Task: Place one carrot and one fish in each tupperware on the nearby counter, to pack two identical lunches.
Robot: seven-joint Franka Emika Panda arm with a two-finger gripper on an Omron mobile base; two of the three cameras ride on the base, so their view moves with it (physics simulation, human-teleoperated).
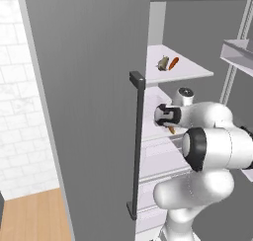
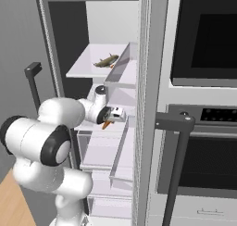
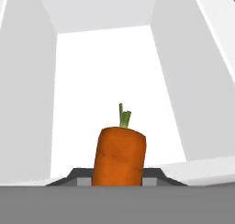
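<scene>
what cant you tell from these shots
- Gripper fingers: only partly in view in the hand view.
- Carrot tip: cut off at the bottom edge, hand view.
- Upper shelf fish: too small for detail in the left base view.
- Lower fridge shelves: blocked by the arm, both base views.

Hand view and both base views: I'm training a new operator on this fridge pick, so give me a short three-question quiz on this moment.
1. True or false: the gripper is shut on a carrot.
2. What lies on the upper fridge shelf? A) a fish and a second carrot B) two fish C) a lemon
3. Fill in: in the hand view, the held carrot's green stem points toward the ____ of the picture.

Key: 1 true; 2 A; 3 top.
</scene>
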